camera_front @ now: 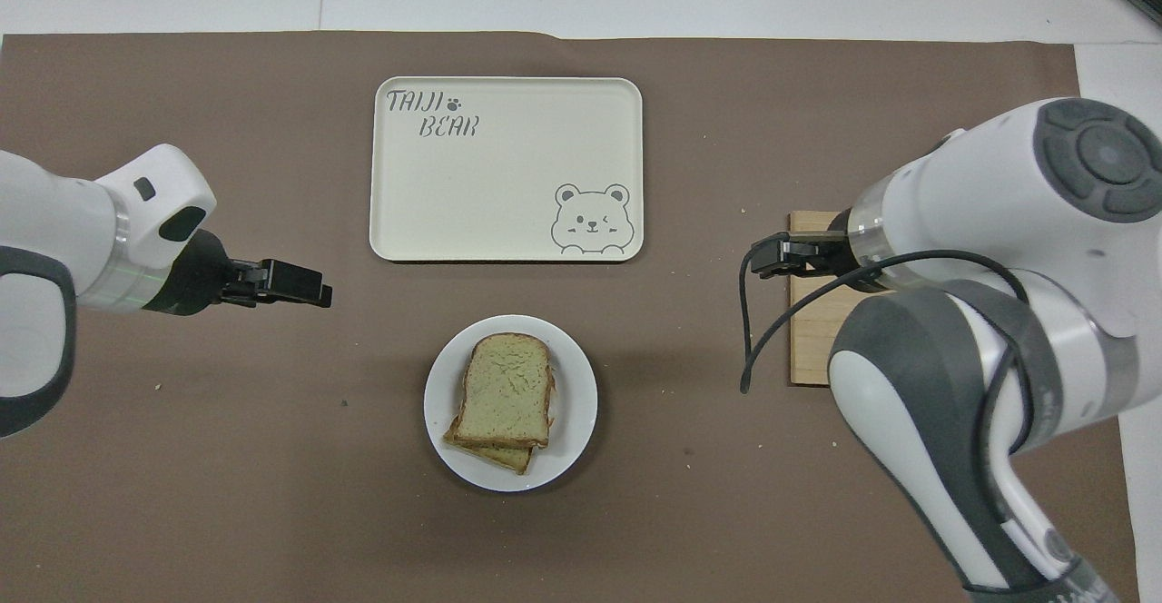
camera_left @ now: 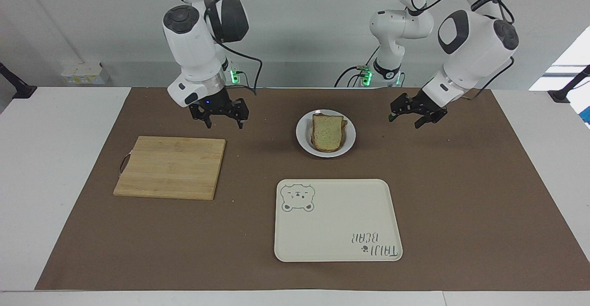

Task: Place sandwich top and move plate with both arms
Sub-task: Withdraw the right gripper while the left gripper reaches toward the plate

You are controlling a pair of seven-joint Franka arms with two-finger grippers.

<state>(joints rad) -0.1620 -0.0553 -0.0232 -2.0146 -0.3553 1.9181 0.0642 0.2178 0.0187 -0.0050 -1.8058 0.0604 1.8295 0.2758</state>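
Note:
The sandwich top (camera_left: 328,132), a plain pale green slice with a brown crust, lies on a lower slice on the small white plate (camera_left: 302,136). In the overhead view the sandwich top (camera_front: 505,389) sits a little askew on the slice under it, on the plate (camera_front: 581,403). My right gripper (camera_left: 224,118) hangs open and empty above the mat, between the plate and the cutting board; it also shows in the overhead view (camera_front: 770,258). My left gripper (camera_left: 404,119) hangs open and empty over the mat beside the plate, toward the left arm's end; it also shows in the overhead view (camera_front: 307,283).
A bamboo cutting board (camera_left: 170,167) lies toward the right arm's end, partly covered by the right arm in the overhead view (camera_front: 811,331). A cream tray with a bear drawing (camera_left: 336,220) lies farther from the robots than the plate, also seen from overhead (camera_front: 504,167).

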